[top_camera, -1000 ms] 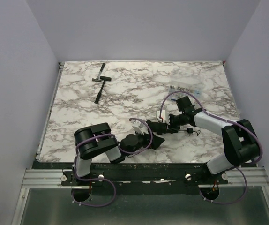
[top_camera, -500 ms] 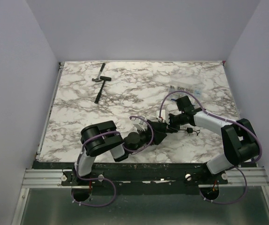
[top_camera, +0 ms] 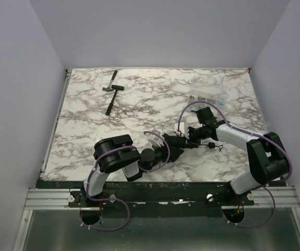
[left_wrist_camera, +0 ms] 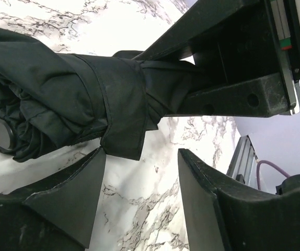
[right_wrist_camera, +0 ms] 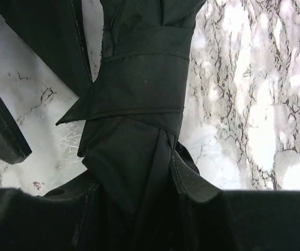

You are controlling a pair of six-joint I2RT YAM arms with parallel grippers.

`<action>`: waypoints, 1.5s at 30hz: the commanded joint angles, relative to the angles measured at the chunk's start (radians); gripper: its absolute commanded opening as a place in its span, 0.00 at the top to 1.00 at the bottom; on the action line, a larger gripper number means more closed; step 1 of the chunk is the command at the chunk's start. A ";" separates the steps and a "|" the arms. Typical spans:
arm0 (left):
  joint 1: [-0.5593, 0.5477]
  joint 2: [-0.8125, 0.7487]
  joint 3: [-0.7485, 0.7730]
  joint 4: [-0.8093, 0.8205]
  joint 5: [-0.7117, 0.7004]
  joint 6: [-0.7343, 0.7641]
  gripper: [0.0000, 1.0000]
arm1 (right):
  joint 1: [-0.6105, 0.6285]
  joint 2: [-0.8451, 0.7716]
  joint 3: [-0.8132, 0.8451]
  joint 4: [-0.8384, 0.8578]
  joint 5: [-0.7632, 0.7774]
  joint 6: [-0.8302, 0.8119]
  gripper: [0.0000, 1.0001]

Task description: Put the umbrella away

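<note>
**Right claw clamped on the folded umbrella, left claw apart just below it**

The right claw (top_camera: pixel 188 137) is closed on one end of the umbrella (left_wrist_camera: pixel 61 89). In the left wrist view its 2 dark fingers (left_wrist_camera: pixel 228 99) pinch the gathered black fabric from above and below. In the right wrist view the umbrella (right_wrist_camera: pixel 139 78) rises straight out from between that claw's own fingertips (right_wrist_camera: pixel 134 201) and fills the middle of the picture.

The left claw (left_wrist_camera: pixel 142 167) stands apart and grips nothing. Bare marble shows in the gap between its 2 fingers. The umbrella lies crosswise just beyond those fingertips, not between them. The loose corner of its wrap band (left_wrist_camera: pixel 121 110) hangs down toward the mouth of the gap. Whether the left fingertips touch the fabric cannot be told.

The umbrella is rolled into a tight bundle with the band around its middle. Its round end cap (left_wrist_camera: pixel 1 133) points away from the right claw. The bundle sits low over the table (top_camera: pixel 139 110), near the front edge and a little right of centre. From above, the 2 claws meet there tip to tip, the left claw (top_camera: pixel 174 151) reaching in from the left and the right from the right. The dark umbrella is hard to tell from the black claws in that view.

A hammer (top_camera: pixel 111 97) lies well apart at the far left of the table.
</note>
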 commanded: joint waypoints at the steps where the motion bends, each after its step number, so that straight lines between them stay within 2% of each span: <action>1: 0.005 0.005 -0.031 0.117 0.071 0.050 0.45 | 0.010 0.080 -0.056 -0.093 0.111 -0.005 0.99; 3: 0.005 -0.022 -0.039 0.117 0.089 0.084 0.49 | 0.010 0.081 -0.055 -0.092 0.111 -0.005 0.99; 11: 0.019 -0.116 -0.071 0.116 0.108 0.148 0.50 | 0.010 0.080 -0.056 -0.093 0.114 -0.005 0.99; 16: 0.034 -0.131 -0.104 0.024 0.028 0.096 0.39 | 0.010 0.078 -0.057 -0.091 0.112 -0.006 0.99; 32: 0.034 0.023 0.031 -0.054 0.008 0.095 0.39 | 0.009 0.088 -0.053 -0.098 0.110 -0.007 0.99; 38: 0.034 0.054 0.022 0.007 0.014 0.094 0.43 | 0.009 0.093 -0.053 -0.099 0.112 -0.008 0.99; 42: 0.034 0.075 0.006 0.115 0.050 0.110 0.55 | 0.011 0.095 -0.052 -0.098 0.112 -0.009 0.99; 45: 0.034 0.054 0.007 0.116 0.086 0.137 0.58 | 0.011 0.096 -0.053 -0.098 0.114 -0.009 0.99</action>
